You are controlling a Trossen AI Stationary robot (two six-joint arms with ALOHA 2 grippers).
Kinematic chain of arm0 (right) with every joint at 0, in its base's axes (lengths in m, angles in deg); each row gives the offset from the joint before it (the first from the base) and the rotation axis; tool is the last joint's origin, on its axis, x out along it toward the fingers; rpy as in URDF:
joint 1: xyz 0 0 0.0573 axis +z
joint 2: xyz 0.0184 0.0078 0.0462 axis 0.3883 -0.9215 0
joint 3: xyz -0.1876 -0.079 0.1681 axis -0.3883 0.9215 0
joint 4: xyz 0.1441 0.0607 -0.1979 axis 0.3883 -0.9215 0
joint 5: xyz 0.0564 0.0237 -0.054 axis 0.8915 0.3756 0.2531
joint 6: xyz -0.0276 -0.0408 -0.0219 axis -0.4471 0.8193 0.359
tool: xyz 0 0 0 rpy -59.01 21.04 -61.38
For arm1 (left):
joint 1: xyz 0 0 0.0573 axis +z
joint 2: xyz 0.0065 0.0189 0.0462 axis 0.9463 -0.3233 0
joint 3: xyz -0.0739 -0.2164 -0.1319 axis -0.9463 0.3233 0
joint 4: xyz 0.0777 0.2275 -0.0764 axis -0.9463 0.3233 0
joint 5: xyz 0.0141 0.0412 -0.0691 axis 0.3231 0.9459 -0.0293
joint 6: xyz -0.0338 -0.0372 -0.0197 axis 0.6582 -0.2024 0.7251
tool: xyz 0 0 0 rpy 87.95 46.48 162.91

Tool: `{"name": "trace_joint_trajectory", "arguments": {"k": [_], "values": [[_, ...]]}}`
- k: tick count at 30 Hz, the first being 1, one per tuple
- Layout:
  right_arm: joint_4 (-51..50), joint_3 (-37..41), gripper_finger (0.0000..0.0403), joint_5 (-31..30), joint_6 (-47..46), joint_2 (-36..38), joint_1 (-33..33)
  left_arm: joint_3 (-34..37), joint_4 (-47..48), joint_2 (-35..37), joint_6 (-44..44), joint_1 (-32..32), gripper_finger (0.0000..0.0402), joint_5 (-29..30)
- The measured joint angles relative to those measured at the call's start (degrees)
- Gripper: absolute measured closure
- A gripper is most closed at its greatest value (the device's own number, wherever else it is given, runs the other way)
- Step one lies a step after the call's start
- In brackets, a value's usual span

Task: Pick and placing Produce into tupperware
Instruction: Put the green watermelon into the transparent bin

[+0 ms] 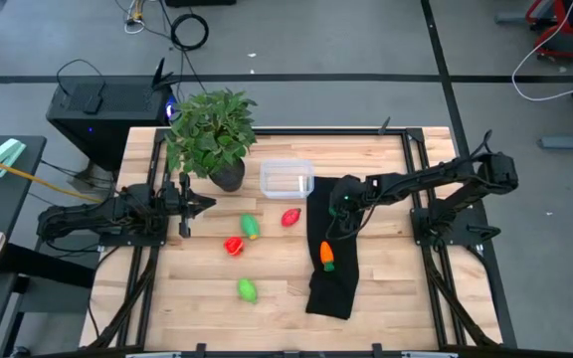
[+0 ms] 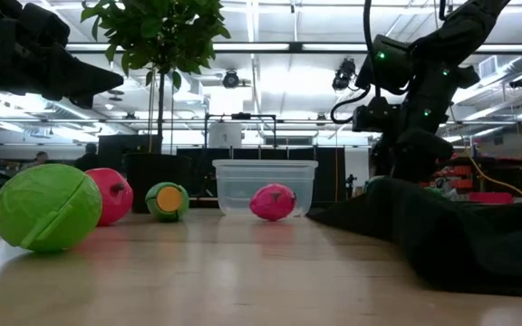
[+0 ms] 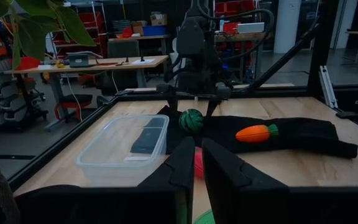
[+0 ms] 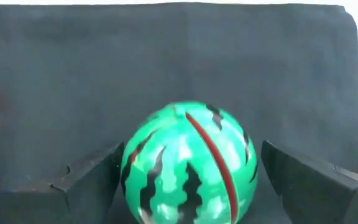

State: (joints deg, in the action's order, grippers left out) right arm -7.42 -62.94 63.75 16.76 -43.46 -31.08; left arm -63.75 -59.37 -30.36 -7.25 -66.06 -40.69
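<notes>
Overhead, the tupperware (image 1: pixel 287 179) sits empty on the pale wooden bench (image 1: pixel 197 298), just beside the potted plant (image 1: pixel 210 134). A red piece (image 1: pixel 290 217) lies near the tub, a second red piece (image 1: pixel 234 246) and a light green one (image 1: pixel 251 227) lie farther from it, and another light green piece (image 1: pixel 248 290) lies farthest off. An orange carrot (image 1: pixel 327 256) rests on a black cloth (image 1: pixel 330 268) spread beside the tub. The right pincer (image 1: pixel 345 199) hangs over the cloth's end nearest the tub; the left pincer (image 1: pixel 199 204) waits by the plant pot.

At bench level, the tub shows clear and colourless, with a large light green piece (image 2: pixel 48 206) nearest the camera. Beyond is a workshop with ceiling strip lights.

From the left wrist, the left pincer's fingers (image 3: pixel 182 171) stand nearly together, gripping nothing. Past the tub, a dark green striped ball (image 3: pixel 191 120) lies on the cloth between the right pincer's spread fingers.

From the right wrist, the ball (image 4: pixel 188 165) shows watermelon stripes and a red seam; the fingers (image 4: pixel 89 180) flank it, released. No writing is readable.
</notes>
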Motion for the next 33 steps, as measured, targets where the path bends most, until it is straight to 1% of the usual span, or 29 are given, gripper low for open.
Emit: {"name": "trace_joint_trajectory", "arguments": {"k": [9, 20, 28, 33], "values": [[0.66, 0.00, 0.0021, 0.24, -0.46, -0.90, 0.00, 0.00, 0.09, 0.01, 0.02, 0.00, 0.0372, -0.01], [0.67, 0.00, 0.0050, 0.49, -1.77, -0.90, 0.05, 0.00, 0.04, 0.01, 0.02, -0.02, 0.0361, -0.01], [0.67, 0.00, 0.0058, 1.36, -1.77, -0.90, 0.07, 0.00, 0.04, 0.01, 0.02, -0.01, 0.0371, -0.01], [0.67, 0.00, 0.0063, 1.36, -1.77, -0.90, 0.07, 0.00, 0.04, 0.01, 0.02, -0.02, 0.0367, 0.00]]}}
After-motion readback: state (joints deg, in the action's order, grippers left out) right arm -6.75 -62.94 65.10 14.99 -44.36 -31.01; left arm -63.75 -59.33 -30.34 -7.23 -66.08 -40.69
